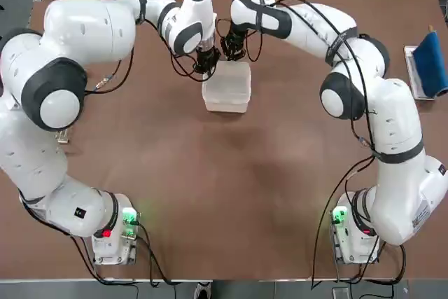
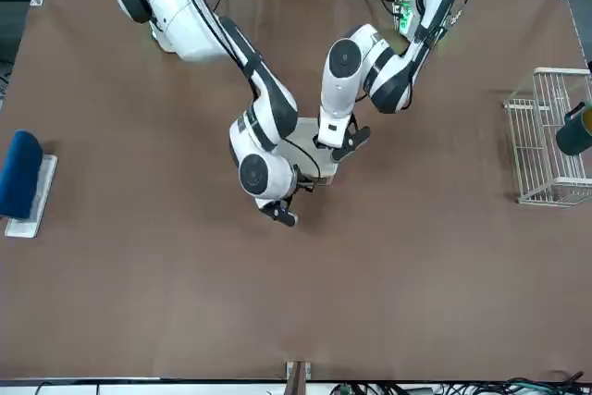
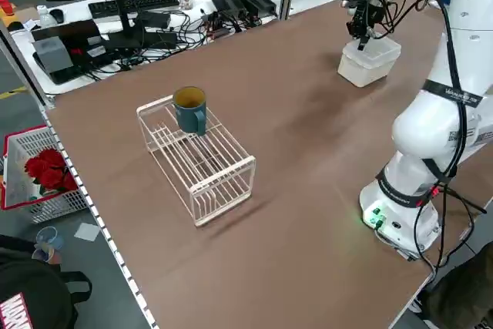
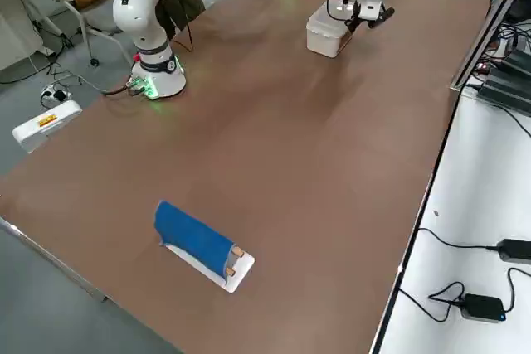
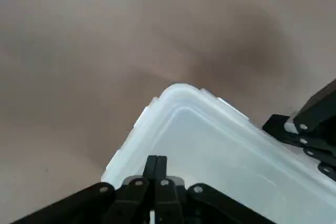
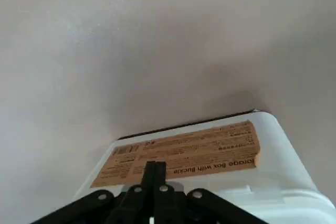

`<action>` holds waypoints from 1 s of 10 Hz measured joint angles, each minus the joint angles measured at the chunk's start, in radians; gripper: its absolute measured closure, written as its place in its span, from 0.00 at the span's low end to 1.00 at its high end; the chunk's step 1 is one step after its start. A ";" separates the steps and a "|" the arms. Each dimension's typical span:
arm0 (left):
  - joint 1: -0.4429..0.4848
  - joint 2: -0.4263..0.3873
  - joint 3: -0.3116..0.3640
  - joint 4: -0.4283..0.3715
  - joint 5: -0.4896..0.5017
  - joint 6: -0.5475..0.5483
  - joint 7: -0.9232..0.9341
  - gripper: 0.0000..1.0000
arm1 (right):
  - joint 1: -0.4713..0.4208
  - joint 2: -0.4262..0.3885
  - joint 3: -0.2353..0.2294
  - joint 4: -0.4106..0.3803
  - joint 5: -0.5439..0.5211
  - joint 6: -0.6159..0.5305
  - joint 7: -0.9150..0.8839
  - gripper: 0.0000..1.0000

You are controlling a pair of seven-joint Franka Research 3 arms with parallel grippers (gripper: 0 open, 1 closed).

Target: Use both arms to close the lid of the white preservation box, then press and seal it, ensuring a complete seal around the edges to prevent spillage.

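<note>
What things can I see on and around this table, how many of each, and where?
Plastic box: one, milky white, at the table's far side, between the arms
Lid: one, translucent white, on top of the box
Label: one, brown, on the box's side
Wire rack: one, white, left part of the table
Mug: one, dark teal, on the rack
Tray: one, white, right part of the table
Cloth: one, blue, over the tray
Table: one, brown, under everything
Basket: one, grey with red rim, on the floor
Red flowers: several, in the basket
Robot arms: two, white and black, left and right
End effectors: two, black, shut, left and right both at the box
</note>
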 joint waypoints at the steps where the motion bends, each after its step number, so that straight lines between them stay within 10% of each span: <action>1: 0.001 0.000 0.000 0.000 0.000 0.000 0.000 0.99 | -0.007 -0.001 0.002 0.004 0.000 -0.011 0.000 0.98; 5: 0.054 -0.057 0.005 0.018 0.008 -0.015 0.003 0.99 | -0.089 -0.067 0.007 0.041 0.001 -0.097 0.000 0.89; 10: 0.120 -0.193 0.007 0.174 -0.004 -0.305 0.140 0.96 | -0.207 -0.286 0.000 0.035 -0.160 -0.177 -0.007 0.17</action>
